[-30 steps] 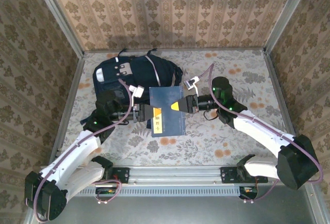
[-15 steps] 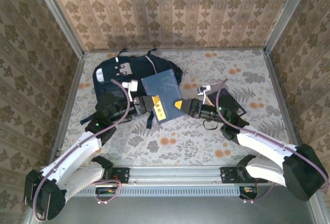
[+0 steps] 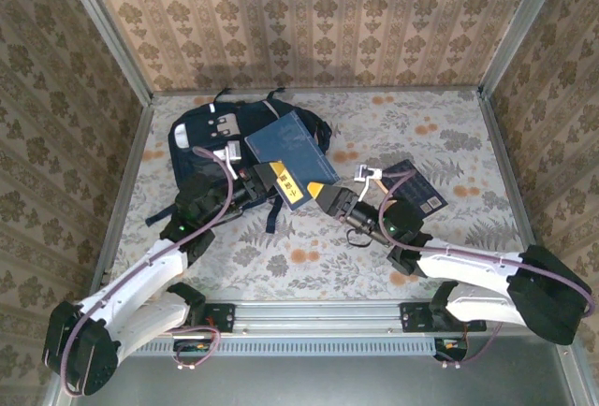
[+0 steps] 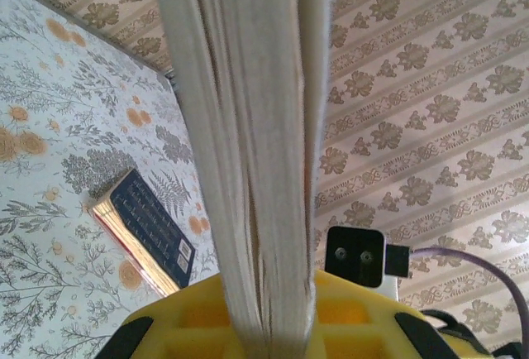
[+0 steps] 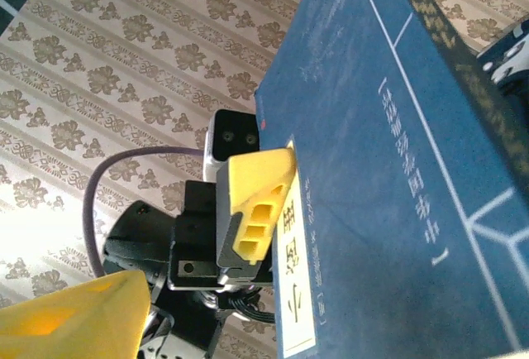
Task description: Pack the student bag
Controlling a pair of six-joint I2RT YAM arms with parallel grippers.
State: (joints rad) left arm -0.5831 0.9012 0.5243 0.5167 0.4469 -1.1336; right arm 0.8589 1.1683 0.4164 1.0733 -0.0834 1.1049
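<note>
One big navy student bag point(image 3: 192, 139) lay at the far left of the table point(image 3: 449, 125), with the blue booklet point(image 3: 288, 144) tipped up over its right side, not inside yet. A second book point(image 3: 416, 193) sat flat off to the right. The left gripper point(image 3: 265, 180) was clamped on the booklet's lower edge by the yellow label point(image 3: 292, 191). The right gripper point(image 3: 323, 195) sat just beside that corner, open and not gripping. Pinched at one edge only, the booklet might've swung, slipped, or snagged on the bag fabric.
</note>
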